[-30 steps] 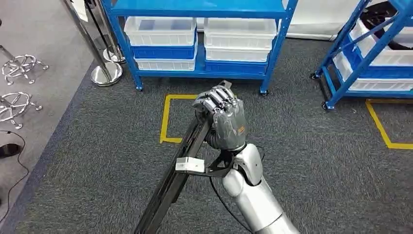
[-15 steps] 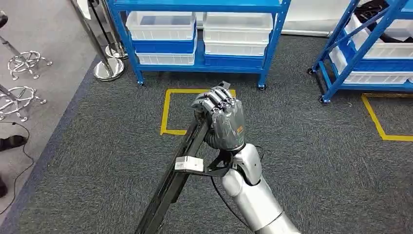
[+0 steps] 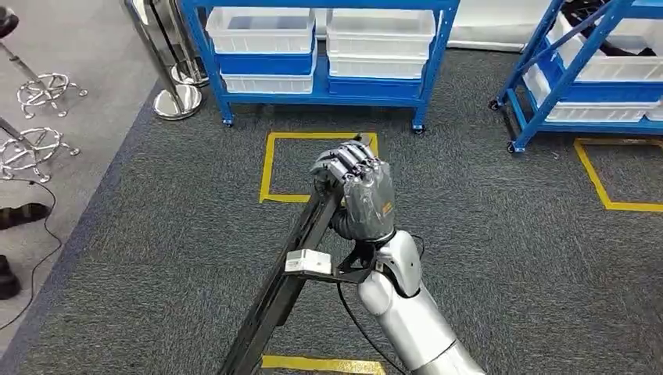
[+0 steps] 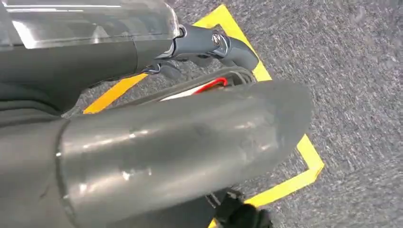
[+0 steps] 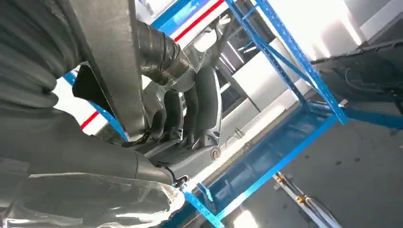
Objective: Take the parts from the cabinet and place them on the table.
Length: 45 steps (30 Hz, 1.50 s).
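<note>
Task approx. midway, by my read — right hand [image 3: 356, 191] is gripping a long black part [image 3: 281, 289], fingers wrapped round its far end, carrying it over grey carpet near a yellow floor marking [image 3: 270, 168]. Blue cabinet [image 3: 317, 47] w/ white bins is standing far off; no table seen, so placing is still ahead. Right arm is reaching fwd, hand raised, part slanting down toward near-left. Left hand [image 4: 157, 142] — grasp can't be judged, too blurred.

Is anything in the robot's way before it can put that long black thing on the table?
No table shows in these pictures, so the way there cannot be judged. The right hand grips the long black part over grey carpet; ahead stands a blue shelf rack with white bins.
</note>
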Each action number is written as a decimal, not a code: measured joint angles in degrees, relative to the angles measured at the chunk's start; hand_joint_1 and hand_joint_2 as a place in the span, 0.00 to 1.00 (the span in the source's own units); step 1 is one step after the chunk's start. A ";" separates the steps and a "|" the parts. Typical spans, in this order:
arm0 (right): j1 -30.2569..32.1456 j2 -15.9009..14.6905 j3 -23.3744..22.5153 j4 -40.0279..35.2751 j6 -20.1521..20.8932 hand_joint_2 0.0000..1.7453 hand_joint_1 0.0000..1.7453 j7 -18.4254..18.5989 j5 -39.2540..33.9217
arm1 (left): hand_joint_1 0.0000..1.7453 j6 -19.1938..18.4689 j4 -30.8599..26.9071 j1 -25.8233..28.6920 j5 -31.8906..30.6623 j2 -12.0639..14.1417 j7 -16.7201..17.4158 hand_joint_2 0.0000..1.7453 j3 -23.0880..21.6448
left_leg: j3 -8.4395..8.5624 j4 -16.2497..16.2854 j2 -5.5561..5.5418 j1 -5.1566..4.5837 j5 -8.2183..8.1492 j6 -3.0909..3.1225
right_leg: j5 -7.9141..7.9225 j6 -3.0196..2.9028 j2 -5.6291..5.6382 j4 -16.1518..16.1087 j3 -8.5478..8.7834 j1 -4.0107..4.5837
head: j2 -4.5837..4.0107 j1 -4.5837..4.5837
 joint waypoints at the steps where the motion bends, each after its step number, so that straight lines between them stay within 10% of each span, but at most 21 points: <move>1: 0.01 -0.02 0.09 0.02 0.00 1.00 1.00 0.28 -0.76 | 0.00 0.07 0.00 0.02 0.13 0.00 -0.11 0.00 0.00 | -0.08 -0.17 -0.01 0.09 0.41 -0.34 | 0.31 -0.45 0.02 0.07 -0.26 0.24 | 0.00 -0.02; 3: -0.25 -0.20 0.81 0.33 0.00 1.00 1.00 1.07 -3.64 | 0.00 0.26 0.00 0.05 0.15 0.02 -0.55 0.00 -0.02 | -1.13 0.72 -0.24 0.41 -0.89 -0.88 | 1.61 -1.61 -0.20 -0.68 -0.98 -0.12 | 0.00 -0.02; 7: -0.64 -0.74 2.67 0.74 0.00 1.00 1.00 2.08 -10.69 | 0.00 0.83 0.00 0.44 0.39 0.02 -0.79 0.00 -0.30 | -5.13 14.89 -0.22 0.74 -10.92 -1.92 | 3.52 -2.35 -0.36 -0.51 -3.30 0.03 | 0.00 0.00; 9: -0.68 -1.05 3.19 0.98 0.00 1.00 1.00 2.17 -11.41 | 0.00 0.96 0.00 0.68 0.61 0.02 -0.22 0.00 -0.33 | -4.01 16.24 -0.23 0.79 -9.42 -2.06 | 4.25 -2.21 -0.41 -0.05 -4.62 0.00 | 0.00 -0.02; 11: -0.76 -1.38 3.41 1.01 0.00 1.00 1.00 2.27 -11.92 | 0.00 1.03 0.00 0.74 0.85 0.04 0.00 0.00 -0.35 | 1.82 8.29 -0.24 0.82 -5.97 -1.83 | 4.75 -1.90 -0.38 0.56 -5.77 -0.07 | 0.00 -0.02; 13: -0.99 -1.46 3.67 0.98 0.00 1.00 1.00 2.32 -12.35 | 0.00 1.07 0.00 0.60 0.98 0.04 -0.18 0.00 -0.39 | 7.61 0.00 -0.39 0.49 -6.96 -1.23 | 4.96 -1.48 -0.32 0.99 -6.58 0.21 | 0.00 -0.02; 18: -1.17 -2.14 4.42 0.98 0.22 1.00 1.00 1.99 -12.51 | 0.00 1.16 0.00 0.83 1.25 0.07 -1.27 0.00 -0.50 | 6.94 -1.56 -0.16 0.60 -5.24 0.84 | 5.38 0.30 -0.35 1.38 -7.00 -0.11 | 0.00 0.02; 21: -1.26 -2.93 4.96 0.98 1.00 1.00 1.00 1.82 -12.94 | 0.00 1.16 0.00 0.76 1.33 0.13 -1.71 0.00 -0.65 | 5.81 -1.65 -0.13 0.44 -4.29 1.74 | -1.68 0.83 -0.16 11.07 -10.93 -0.24 | 0.00 0.02; 23: -1.18 -3.50 5.18 0.98 1.16 1.00 1.00 1.57 -13.10 | 0.00 1.16 0.00 0.90 1.35 0.22 -1.86 0.00 -0.74 | 4.95 -1.55 -0.12 0.39 -3.76 1.70 | -3.63 1.13 -0.17 16.62 -12.83 -0.39 | 0.00 0.02; 27: -1.24 -4.28 5.60 0.87 2.34 1.00 1.00 0.90 -14.47 | 0.00 0.83 0.00 0.99 1.51 0.26 -2.23 0.00 -0.83 | 3.84 -0.43 0.15 0.52 -3.59 1.28 | 3.17 1.09 -1.07 3.63 -4.35 -0.76 | 0.00 0.02; 28: -1.32 -4.35 5.66 0.76 2.38 1.00 1.00 0.88 -14.85 | 0.00 0.76 0.00 0.98 1.53 0.26 -2.30 0.00 -0.85 | 3.49 0.04 0.48 0.11 -3.74 0.87 | 2.17 0.93 -3.07 1.51 -3.51 -0.20 | 0.00 0.02; 33: -1.59 -4.52 5.82 0.59 3.02 1.00 1.00 0.42 -15.43 | 0.00 0.59 0.00 0.98 1.60 0.26 -2.36 0.00 -0.87 | 2.62 0.59 1.84 0.28 -4.01 -0.56 | 3.34 -1.30 -0.97 0.71 -4.30 -0.34 | 0.00 -0.02; 38: -1.80 -4.52 5.99 0.48 3.26 1.00 1.00 0.31 -15.54 | 0.00 0.09 0.00 0.94 1.95 0.28 -2.60 0.00 -0.90 | -3.55 17.24 0.03 0.55 -12.87 -1.24 | 4.13 -2.11 1.10 0.84 -5.17 -0.01 | 0.00 -0.04; 40: -1.82 -4.59 5.99 0.48 3.32 1.00 1.00 0.28 -15.76 | 0.00 -0.37 0.00 0.96 2.19 0.37 -2.97 0.00 -0.87 | -1.88 14.73 -0.15 0.54 -10.36 -0.87 | 4.33 -2.02 2.30 1.10 -5.47 0.06 | 0.00 -0.04; 42: -1.88 -4.59 6.01 0.44 3.56 1.00 1.00 0.22 -15.94 | 0.00 -0.52 0.00 0.93 2.21 0.42 -3.41 0.00 -0.87 | 3.80 4.35 -1.91 0.52 -5.42 -0.11 | 4.44 -1.85 3.67 1.27 -5.46 0.05 | 0.00 -0.04; 43: -1.91 -4.59 6.03 0.44 3.67 1.00 1.00 0.18 -15.96 | 0.00 -0.52 0.00 0.91 2.25 0.57 -3.45 0.00 -0.87 | 5.26 1.38 -4.60 0.53 -5.80 0.28 | 4.55 -1.67 4.04 1.24 -5.58 -0.10 | 0.00 -0.02; 45: -2.13 -4.61 6.10 0.42 3.85 1.00 1.00 0.13 -16.00 | 0.00 -0.59 0.00 0.91 2.29 0.66 -3.56 0.00 -0.87 | 5.75 0.22 -4.53 0.31 -5.69 0.35 | 5.16 -0.75 5.25 1.32 -6.39 -0.39 | 0.00 -0.07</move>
